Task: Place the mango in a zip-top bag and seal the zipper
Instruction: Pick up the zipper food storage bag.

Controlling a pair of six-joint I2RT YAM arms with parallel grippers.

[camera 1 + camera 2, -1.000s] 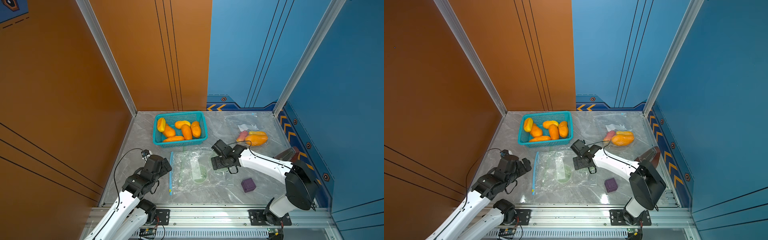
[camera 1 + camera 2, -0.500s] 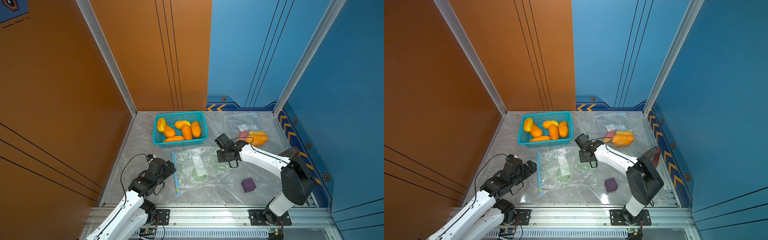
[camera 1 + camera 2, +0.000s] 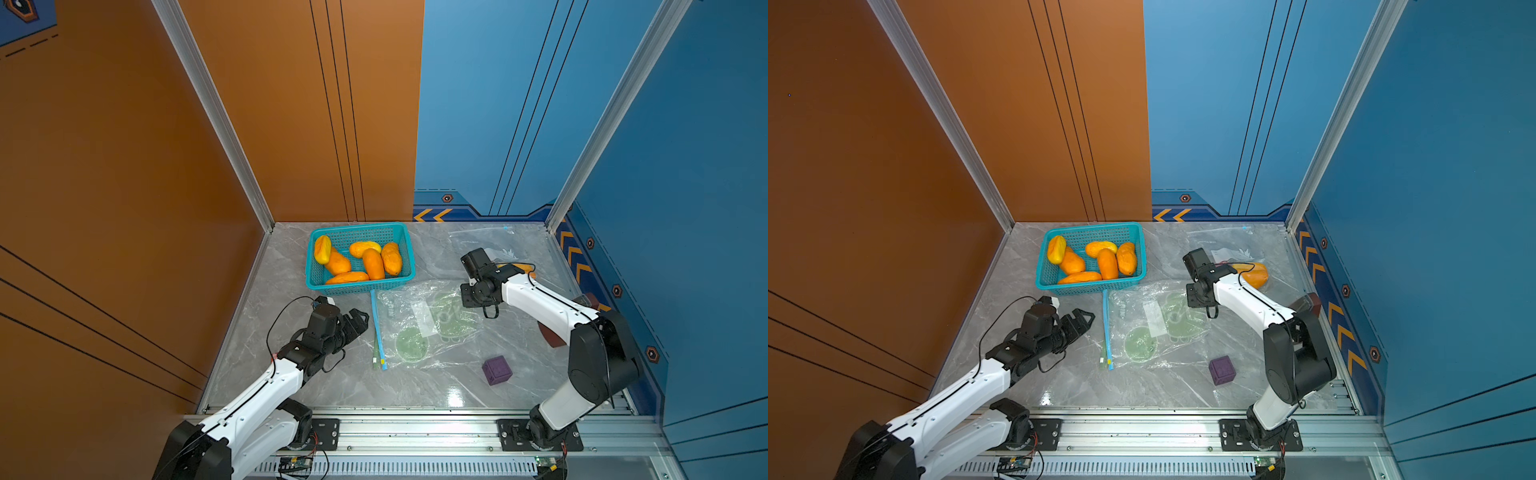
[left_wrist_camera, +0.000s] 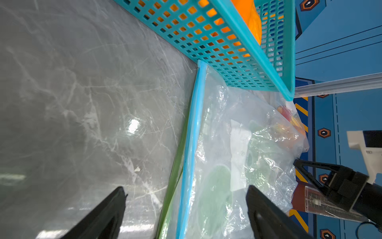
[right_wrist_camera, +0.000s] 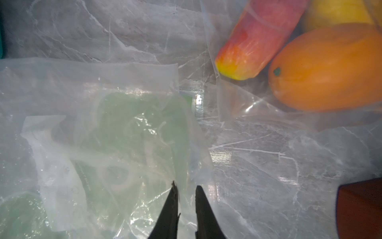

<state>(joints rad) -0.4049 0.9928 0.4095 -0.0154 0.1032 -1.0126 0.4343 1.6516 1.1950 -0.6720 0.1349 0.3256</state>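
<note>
At the far left, your left gripper (image 3: 360, 321) is hovering low over the grey marble table (image 3: 291, 266), its jaws spread wide and holding nothing. It is pointing at the blue zipper strip (image 3: 377, 328), probably readying to take the bag's mouth.

Behind it, a teal basket (image 3: 357, 286) is holding six loose mangoes (image 3: 373, 264); none is in the open bag yet. The strip's far end is touching the basket wall, likely to keep the fruit's trip short.

The clear zip-top bag (image 3: 428, 324) is lying flat and crinkled mid-table, empty of fruit. It is showing green printed shapes and a white label; any lettering is too blurred to read.

In the right wrist view, your right gripper (image 5: 186, 186) is hovering over the bag's closed end, jaws only a narrow slit apart, pinching nothing that you can make out. It is starting to open again.

Further right, a second bag (image 3: 478, 241) is already holding an orange mango (image 5: 326, 68) and a red-yellow one (image 5: 254, 41). A purple cube (image 3: 496, 370) is resting nearer you, apart from both bags.
</note>
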